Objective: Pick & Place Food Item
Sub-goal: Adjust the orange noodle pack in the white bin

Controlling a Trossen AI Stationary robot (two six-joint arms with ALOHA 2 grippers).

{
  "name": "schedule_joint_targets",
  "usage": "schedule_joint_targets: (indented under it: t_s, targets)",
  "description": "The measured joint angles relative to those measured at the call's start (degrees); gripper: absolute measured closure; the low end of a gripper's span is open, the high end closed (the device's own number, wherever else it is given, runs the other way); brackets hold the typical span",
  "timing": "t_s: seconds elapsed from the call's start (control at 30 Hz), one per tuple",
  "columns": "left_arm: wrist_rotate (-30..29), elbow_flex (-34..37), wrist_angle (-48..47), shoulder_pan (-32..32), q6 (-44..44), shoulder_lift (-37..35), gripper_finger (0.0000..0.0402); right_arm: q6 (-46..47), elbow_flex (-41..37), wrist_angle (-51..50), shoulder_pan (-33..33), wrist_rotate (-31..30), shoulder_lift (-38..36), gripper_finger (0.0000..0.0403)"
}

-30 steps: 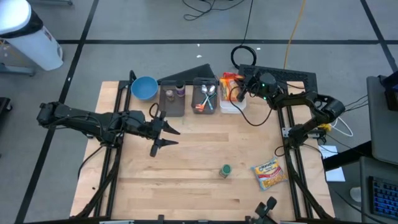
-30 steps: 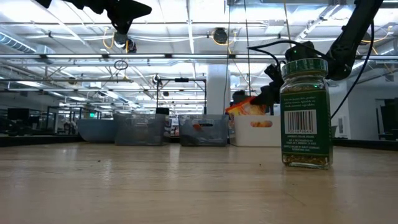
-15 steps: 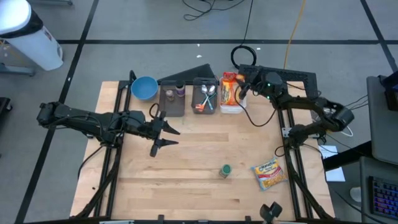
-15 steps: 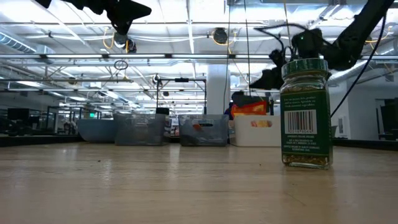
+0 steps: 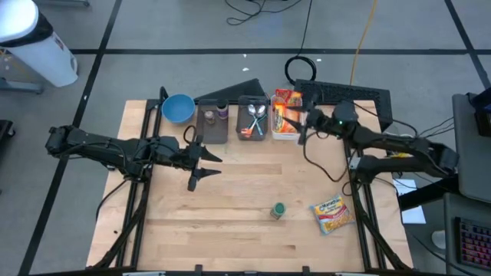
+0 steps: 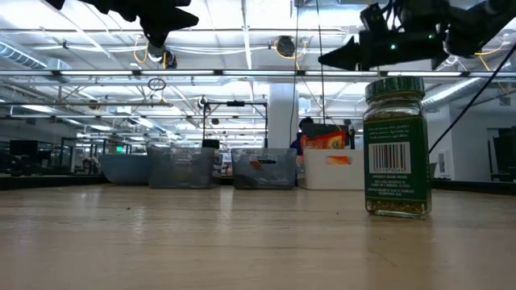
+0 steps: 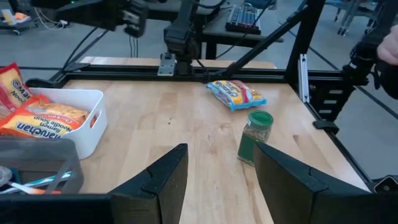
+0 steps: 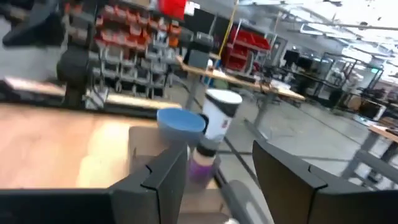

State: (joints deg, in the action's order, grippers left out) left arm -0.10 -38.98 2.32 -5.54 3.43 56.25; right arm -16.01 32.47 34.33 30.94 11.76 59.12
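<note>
Wooden tabletop (image 5: 238, 192) carries a white plastic bin (image 5: 285, 132) with orange noodle packets (image 5: 285, 113) inside. Right gripper (image 5: 305, 126) hovers high above it, fingers apart and empty, probably after releasing. Left gripper (image 5: 201, 167) waits half open, empty.

Lighting's pretty even and bright, all from ceiling strip lights (image 6: 242, 32) overhead, so the table (image 5: 245, 192) gets only soft shadows under the arms. Low view has the spice jar (image 6: 395, 149) sharp, background bins hazy. Right wrist view is smeared with motion blur; left wrist view is crisp.
</note>
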Motion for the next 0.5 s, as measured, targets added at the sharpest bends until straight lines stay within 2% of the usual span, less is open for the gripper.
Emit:
schedule_joint_targets:
  t_s: [0.07, 0.17, 0.23, 0.33, 0.5]
  targets:
    - [0.0, 0.0, 0.0, 0.0, -0.1, 0.0, 0.0210, -1.8, 0.0, -3.3, -2.2, -2.7, -1.6, 0.0226]
    - [0.0, 0.0, 0.0, 0.0, -0.1, 0.0, 0.0210, -5.1, 0.0, -8.2, -4.7, -10.7, -2.4, 0.0225]
    - [0.0, 0.0, 0.0, 0.0, -0.1, 0.0, 0.0210, -4.9, 1.5, -15.3, -5.2, -13.1, -2.0, 0.0227]
    - [0.0, 0.0, 0.0, 0.0, -0.2, 0.0, 0.0210, -4.8, 6.3, -28.7, -3.9, -13.3, 0.4, 0.0232]
    - [0.0, 0.0, 0.0, 0.0, -1.4, 0.0, 0.0210, -8.3, 13.9, -39.7, 0.3, -13.3, 5.4, 0.0236]
